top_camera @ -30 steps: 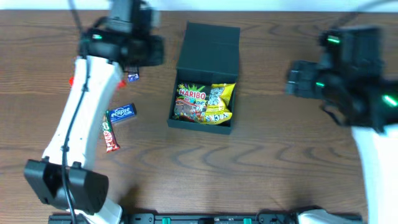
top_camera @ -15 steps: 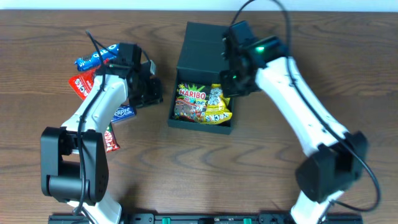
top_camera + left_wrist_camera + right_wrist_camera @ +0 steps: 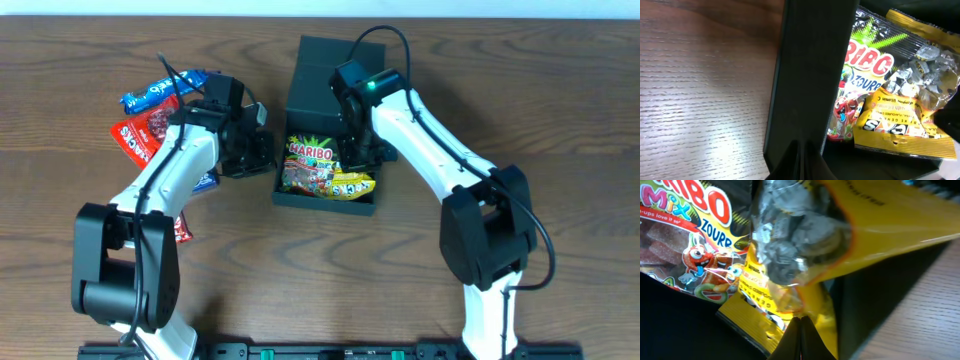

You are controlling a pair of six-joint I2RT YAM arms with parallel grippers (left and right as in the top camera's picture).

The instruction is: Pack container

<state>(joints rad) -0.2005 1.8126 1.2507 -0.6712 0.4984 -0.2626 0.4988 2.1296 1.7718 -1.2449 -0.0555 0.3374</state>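
The container point(image 3: 297, 100) is a dark box standing open in the middle of the table, its lid point(image 3: 330, 55) folded back. Inside lie a Haribo packet point(image 3: 308, 160) and a yellow packet point(image 3: 352, 183). My left gripper point(image 3: 266, 156) is shut, with its tips against the outside of the box's left wall point(image 3: 805, 75). In the left wrist view the Haribo packet point(image 3: 865, 65) and the yellow packet point(image 3: 910, 110) show past that wall. My right gripper point(image 3: 801, 327) is shut, reaching into the box with its tips on the yellow packet point(image 3: 880, 225) beside the Haribo packet point(image 3: 695, 220).
Loose snack packets lie left of the box: a blue one point(image 3: 158, 93), a red one point(image 3: 140, 136), a blue packet point(image 3: 205, 182) partly under my left arm, and a red bar point(image 3: 180, 228). The box's right wall point(image 3: 875, 295) stands close beside my right fingers.
My right arm swung in from the right edge to the box and its gripper shut. My left arm came down from the back left to the box's left wall.
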